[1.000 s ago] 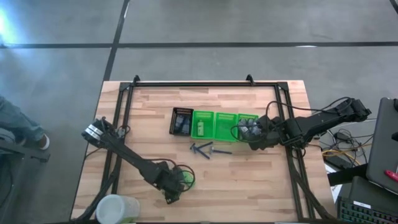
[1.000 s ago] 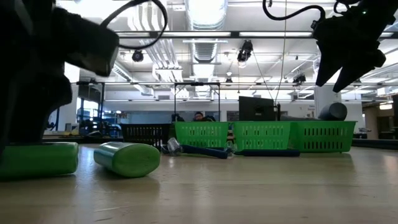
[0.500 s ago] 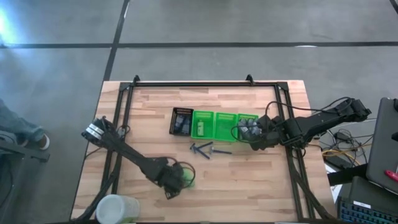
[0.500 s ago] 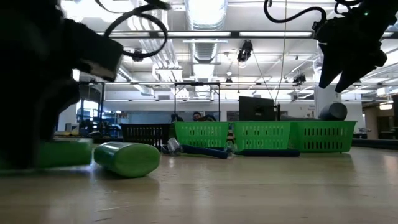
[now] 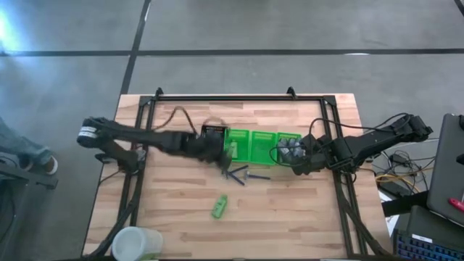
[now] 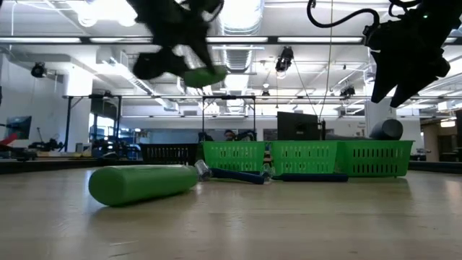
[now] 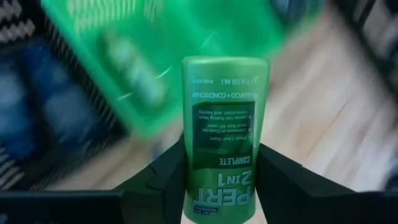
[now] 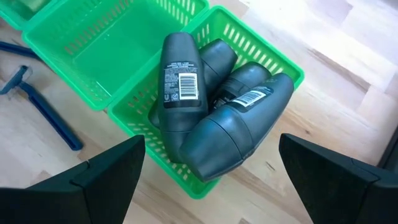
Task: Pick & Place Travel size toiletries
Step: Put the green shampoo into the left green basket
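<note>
While carrying one green tube (image 7: 222, 140), left gripper (image 5: 223, 149) clamped on it, near green trays (image 5: 250, 145). Right gripper (image 8: 208, 186) wide open over binned grey bottles (image 8: 211, 106). Left: second tube (image 5: 220, 206), razors (image 5: 239, 174), 6 o'clock of trays.

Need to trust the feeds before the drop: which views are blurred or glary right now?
Left wrist view: green tube sharp between the fingers, the trays behind smeared. Low view: left gripper and its tube blurred, ceiling lights glaring. Right wrist view: grey bottles crisp. High view: even light, glare at the floor's left edge.
</note>
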You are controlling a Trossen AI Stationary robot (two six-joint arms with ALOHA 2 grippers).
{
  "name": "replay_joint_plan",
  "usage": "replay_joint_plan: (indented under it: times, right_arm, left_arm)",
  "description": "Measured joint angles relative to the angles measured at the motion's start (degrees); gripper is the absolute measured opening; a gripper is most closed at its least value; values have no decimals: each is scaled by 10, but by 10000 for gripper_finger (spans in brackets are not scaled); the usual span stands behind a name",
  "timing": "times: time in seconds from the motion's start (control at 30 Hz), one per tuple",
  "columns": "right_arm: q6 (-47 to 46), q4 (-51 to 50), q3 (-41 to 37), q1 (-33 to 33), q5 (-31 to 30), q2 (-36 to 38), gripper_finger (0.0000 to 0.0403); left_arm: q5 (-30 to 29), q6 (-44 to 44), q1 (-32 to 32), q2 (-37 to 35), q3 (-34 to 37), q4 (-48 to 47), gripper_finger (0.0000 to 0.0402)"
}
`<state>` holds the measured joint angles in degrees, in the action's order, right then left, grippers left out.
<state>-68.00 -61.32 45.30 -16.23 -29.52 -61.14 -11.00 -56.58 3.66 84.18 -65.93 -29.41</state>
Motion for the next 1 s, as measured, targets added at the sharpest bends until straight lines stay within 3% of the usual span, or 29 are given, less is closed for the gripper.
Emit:
replay_joint_plan:
  times: [0.1,0.23,0.5,0.6,0.67,0.77,0.83,0.9,1.0]
  right_arm:
    - [-14,0,0,0,-1,0,368]
    - [-36,-1,0,0,-2,0,368]
    - [-47,-1,0,0,-2,0,368]
    - [-51,-2,0,0,-2,0,368]
    - [-48,-2,0,0,-1,0,368]
    - [-36,-3,0,0,-1,0,368]
    - [-32,-4,0,0,-1,0,368]
    - [-29,-6,0,0,0,0,368]
    - [-29,-9,0,0,0,0,368]
  left_arm:
    - [9,-52,-64,14,3,92,165]
    - [14,-85,-115,61,7,140,166]
    - [73,-112,-122,113,1,147,236]
    - [73,-73,-121,96,1,140,265]
    - [85,15,-117,70,1,135,277]
    - [151,119,-94,20,-9,72,282]
    - [155,127,-59,-2,-17,-25,282]
    - [133,85,-18,-5,-16,-123,282]
    - [118,-28,48,15,-5,-172,282]
